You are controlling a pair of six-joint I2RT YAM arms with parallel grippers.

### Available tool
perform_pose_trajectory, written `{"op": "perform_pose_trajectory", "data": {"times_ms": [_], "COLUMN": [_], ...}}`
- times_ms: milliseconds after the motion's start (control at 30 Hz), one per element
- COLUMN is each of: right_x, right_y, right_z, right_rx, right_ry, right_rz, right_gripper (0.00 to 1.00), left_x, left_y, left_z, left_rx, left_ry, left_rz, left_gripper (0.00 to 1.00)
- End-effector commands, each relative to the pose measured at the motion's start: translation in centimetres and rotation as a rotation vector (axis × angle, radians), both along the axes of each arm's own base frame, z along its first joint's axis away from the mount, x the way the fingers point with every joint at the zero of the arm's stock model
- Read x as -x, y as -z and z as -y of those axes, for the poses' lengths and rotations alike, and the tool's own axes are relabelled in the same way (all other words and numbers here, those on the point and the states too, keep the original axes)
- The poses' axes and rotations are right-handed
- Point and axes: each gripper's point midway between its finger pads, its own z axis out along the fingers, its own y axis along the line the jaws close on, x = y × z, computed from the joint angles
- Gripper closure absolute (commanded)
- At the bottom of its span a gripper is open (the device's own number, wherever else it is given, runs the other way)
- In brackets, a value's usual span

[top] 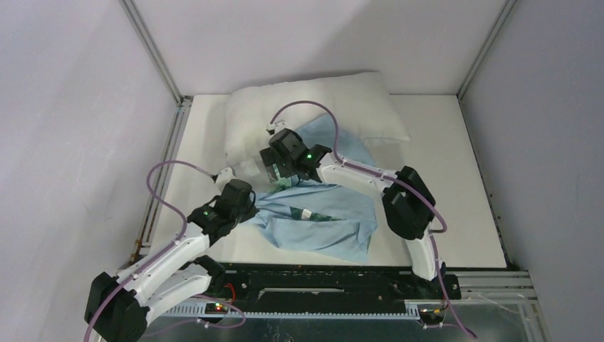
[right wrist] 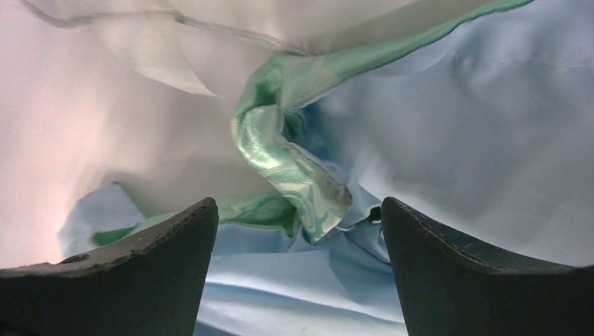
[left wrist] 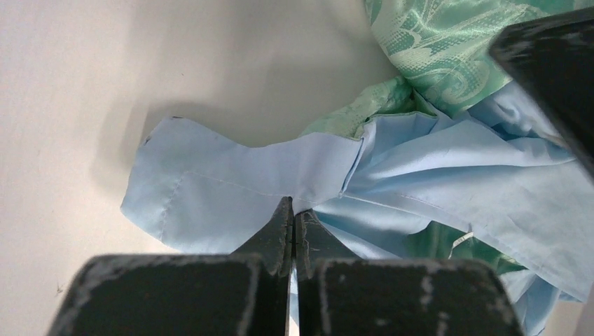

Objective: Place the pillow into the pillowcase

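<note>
Looking at pillow [top: 313, 107] first: plump, off-white, lying flat at far side of table [top: 456, 178], a bit left of centre, long side running left to right. Mostly bare, only its near edge covered by pillowcase [top: 320, 221]. Can't tell whether that edge sits inside the opening or just under the cloth. Seeing pillowcase crumpled directly in front of pillow, mid-table: light blue outside, patterned green inside showing at folds and along turned-over rim, small white label [top: 306, 212] among the folds. Reading left fingers [left wrist: 293, 227] as shut tight, pinching a light blue hemmed flap at left end of pillowcase, with the flap held up off table beyond the tips. Reading right fingers [top: 262, 169] as spread wide, gripping nothing, hanging over the spot where green-lined rim meets pillow fabric. From right wrist view, curled green rim between the two tips, not touched by either as far as visible. Seeing right arm [top: 370, 178] stretched across from right side over pillowcase, left arm [top: 171, 249] angled in from near-left corner.
</note>
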Motion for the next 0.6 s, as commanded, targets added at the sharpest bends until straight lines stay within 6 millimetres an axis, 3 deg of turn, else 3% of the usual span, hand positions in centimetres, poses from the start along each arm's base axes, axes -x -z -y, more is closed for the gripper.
{"op": "perform_pose_trajectory", "data": {"times_ms": [0,67,167,200,267,300,433,567], "right_x": [-1.8,-1.9,-2.4,-2.4,-2.6,-2.7,-3.0,-2.9], "right_y": [0.9,0.9,0.1,-0.2,-1.7,-2.8,-10.1,-19.7], "right_z": [0.5,-0.1,-1.1,-1.4,-1.6,-1.3,2.1,9.1], "right_rx": [0.020,-0.018,-0.052,-0.064,-0.085,-0.094,-0.152,-0.219], "right_ry": [0.041,0.023,0.005,-0.002,-0.004,0.004,0.069,0.198], "right_rz": [-0.040,-0.055,-0.063,-0.071,-0.071,-0.061,0.021,0.168], "right_gripper": [0.13,0.17,0.31,0.43,0.83,0.98,1.00,1.00], "left_x": [-0.7,-0.8,-0.9,-0.9,-1.0,-1.1,-1.2,-1.0], "left_y": [-2.1,-2.6,-3.5,-4.0,-5.3,-6.1,-10.7,-16.1], "left_z": [-0.9,-1.0,-1.2,-1.3,-1.7,-1.9,-2.4,-3.4], "left_rx": [-0.021,-0.022,-0.028,-0.031,-0.043,-0.050,-0.069,-0.100], "left_ry": [-0.030,-0.032,-0.037,-0.038,-0.043,-0.040,-0.022,-0.004], "left_rz": [0.062,0.072,0.088,0.097,0.121,0.135,0.212,0.300], "left_gripper": [1.00,1.00,1.00,1.00,1.00,1.00,1.00,1.00]}}
